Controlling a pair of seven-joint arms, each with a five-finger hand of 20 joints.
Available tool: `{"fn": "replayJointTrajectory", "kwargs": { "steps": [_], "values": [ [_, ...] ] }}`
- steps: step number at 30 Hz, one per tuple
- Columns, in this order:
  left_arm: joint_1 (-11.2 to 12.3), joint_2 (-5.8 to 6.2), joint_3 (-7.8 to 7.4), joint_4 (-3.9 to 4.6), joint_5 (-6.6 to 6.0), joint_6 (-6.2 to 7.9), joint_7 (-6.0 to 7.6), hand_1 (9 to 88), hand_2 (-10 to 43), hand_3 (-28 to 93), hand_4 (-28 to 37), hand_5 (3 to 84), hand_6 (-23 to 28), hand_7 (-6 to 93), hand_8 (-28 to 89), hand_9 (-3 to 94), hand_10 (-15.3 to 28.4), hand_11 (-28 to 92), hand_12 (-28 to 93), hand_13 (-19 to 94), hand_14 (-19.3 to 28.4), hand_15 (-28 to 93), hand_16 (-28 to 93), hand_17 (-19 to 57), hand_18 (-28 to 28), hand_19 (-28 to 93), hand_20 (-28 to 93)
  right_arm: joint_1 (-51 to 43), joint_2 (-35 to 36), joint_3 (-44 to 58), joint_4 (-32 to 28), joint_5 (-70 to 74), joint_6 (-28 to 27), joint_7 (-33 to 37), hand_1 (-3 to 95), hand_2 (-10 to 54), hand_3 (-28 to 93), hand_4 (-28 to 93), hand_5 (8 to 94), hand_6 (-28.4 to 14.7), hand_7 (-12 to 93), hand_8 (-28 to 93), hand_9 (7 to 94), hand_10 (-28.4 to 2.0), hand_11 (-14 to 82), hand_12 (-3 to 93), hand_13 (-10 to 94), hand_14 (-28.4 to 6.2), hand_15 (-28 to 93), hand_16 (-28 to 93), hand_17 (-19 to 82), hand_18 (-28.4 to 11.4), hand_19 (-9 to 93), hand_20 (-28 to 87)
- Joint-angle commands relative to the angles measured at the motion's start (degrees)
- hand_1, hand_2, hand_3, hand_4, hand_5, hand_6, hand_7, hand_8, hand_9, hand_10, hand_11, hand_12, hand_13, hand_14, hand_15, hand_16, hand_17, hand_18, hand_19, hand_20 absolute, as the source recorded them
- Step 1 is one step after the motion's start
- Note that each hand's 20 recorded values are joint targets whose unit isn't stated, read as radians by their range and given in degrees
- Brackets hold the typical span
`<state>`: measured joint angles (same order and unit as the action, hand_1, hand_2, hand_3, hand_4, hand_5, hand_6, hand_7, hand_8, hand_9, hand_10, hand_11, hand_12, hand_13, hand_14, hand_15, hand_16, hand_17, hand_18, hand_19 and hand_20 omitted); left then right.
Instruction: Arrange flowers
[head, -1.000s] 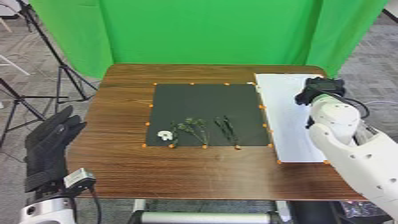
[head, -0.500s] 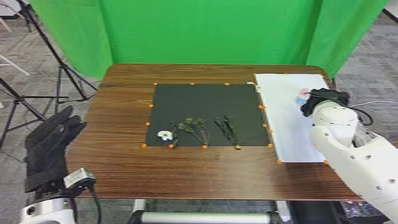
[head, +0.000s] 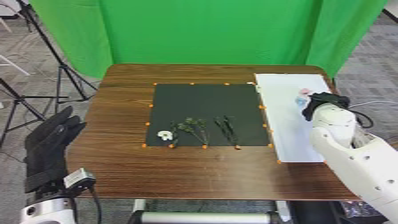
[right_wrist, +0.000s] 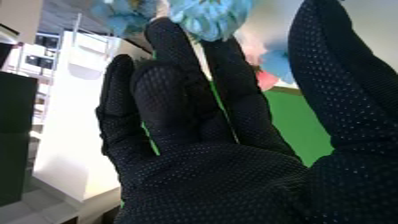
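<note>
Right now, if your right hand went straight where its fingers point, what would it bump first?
My right hand would probably meet the blue flowers first, though I can't tell whether it already touches them.

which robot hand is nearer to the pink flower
Right. The right robot hand is just beside the pink flower, near the white sheet's right edge; the left robot hand is far off, beside the table's left edge.
</note>
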<state>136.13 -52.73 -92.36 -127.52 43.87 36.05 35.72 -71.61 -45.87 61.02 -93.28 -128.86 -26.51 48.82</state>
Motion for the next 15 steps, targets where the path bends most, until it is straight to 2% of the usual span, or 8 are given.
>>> {"fn": "replayJointTrajectory", "kwargs": {
  "steps": [1, 3, 4, 6, 10, 13, 15],
  "values": [
    [0.3, -0.25, 0.13, -0.29, 0.20, -0.20, -0.41, 26.9, 2.4, 82, -18.1, 42.7, 12.3, 16.4, -11, 34.7, 20.7, 42, 7, 26, 27.9, 68, -18, -8.1, 23.2, 57, 18, 0.5, 1.0, 0.0, 0.9, 1.0, 0.0, 2.0, 35.8, -7.5, 81, -25, 55.9, -9.0, 19, -10, 59.9, -23.0, 30.3, 18.9, 58, -19.0, 88, 24, 17, -28.4, 74, 40],
    [0.4, -0.01, 0.22, -0.28, -0.14, -0.10, 0.09, 26.9, 2.5, 81, -18.1, 42.8, 12.3, 16.5, -11, 34.8, 20.7, 42, 7, 26, 27.9, 68, -18, -8.1, 23.2, 57, 18, 0.6, 1.2, -0.1, 1.1, 1.4, 0.1, 2.4, 36.4, -7.5, 81, -25, 56.4, -8.8, 19, -10, 60.5, -22.6, 30.8, 19.0, 58, -18.7, 88, 24, 17, -28.4, 75, 40],
    [0.2, -0.13, 0.18, -0.32, 0.10, 0.04, -0.33, 26.9, 2.5, 81, -18.1, 42.8, 12.3, 16.5, -11, 34.8, 20.7, 42, 7, 26, 27.9, 68, -18, -8.1, 23.2, 57, 18, 0.7, 1.1, -0.1, 1.2, 1.4, 0.1, 2.5, 36.5, -7.4, 82, -25, 56.6, -8.8, 19, -10, 60.6, -22.5, 30.9, 18.9, 58, -18.6, 88, 24, 17, -28.4, 75, 40],
    [0.4, 0.25, 0.26, -0.36, -0.44, 0.11, 0.17, 26.9, 2.5, 81, -18.0, 42.8, 12.3, 16.5, -11, 34.8, 20.7, 42, 7, 26, 27.9, 68, -18, -8.1, 23.2, 57, 18, 0.7, 1.1, -0.3, 1.2, 1.6, 0.5, 2.6, 37.9, -7.5, 82, -25, 57.3, -8.5, 19, -10, 61.1, -22.1, 31.3, 18.9, 59, -18.2, 88, 24, 17, -28.4, 75, 40],
    [0.2, 0.48, 0.55, -0.37, -0.55, 0.29, 0.11, 26.8, 2.4, 82, -17.9, 42.8, 12.3, 16.4, -11, 34.7, 20.7, 42, 7, 26, 27.9, 68, -18, -8.1, 23.2, 57, 17, 0.5, 1.3, -0.8, 1.3, 0.9, 1.6, 2.7, 40.9, -8.1, 83, -26, 58.6, -8.0, 20, -10, 63.4, -21.1, 32.0, 18.7, 61, -17.4, 88, 24, 18, -28.4, 75, 39],
    [-0.1, 0.54, 0.71, -0.21, -0.57, 0.15, 0.08, 26.7, 2.4, 82, -18.0, 42.8, 12.3, 16.4, -11, 34.8, 20.7, 42, 7, 26, 27.9, 68, -18, -8.1, 23.2, 57, 17, 1.1, 1.7, -2.2, 1.7, 0.4, 2.6, 3.0, 44.9, -8.5, 82, -27, 60.7, -7.2, 21, -11, 67.0, -19.5, 32.3, 19.9, 63, -16.3, 87, 24, 19, -28.4, 76, 37],
    [-0.1, 0.60, 0.67, -0.27, -0.54, 0.21, -0.03, 26.8, 2.4, 82, -18.1, 42.8, 12.3, 16.4, -11, 34.8, 20.7, 42, 7, 26, 27.9, 68, -18, -8.1, 23.2, 57, 17, 1.1, 2.0, -2.7, 1.8, 0.3, 3.6, 3.4, 48.6, -9.3, 80, -28, 62.3, -6.8, 21, -8, 69.9, -17.4, 28.4, 24.7, 64, -15.6, 87, 25, 20, -28.4, 78, 35]
  ]
}}
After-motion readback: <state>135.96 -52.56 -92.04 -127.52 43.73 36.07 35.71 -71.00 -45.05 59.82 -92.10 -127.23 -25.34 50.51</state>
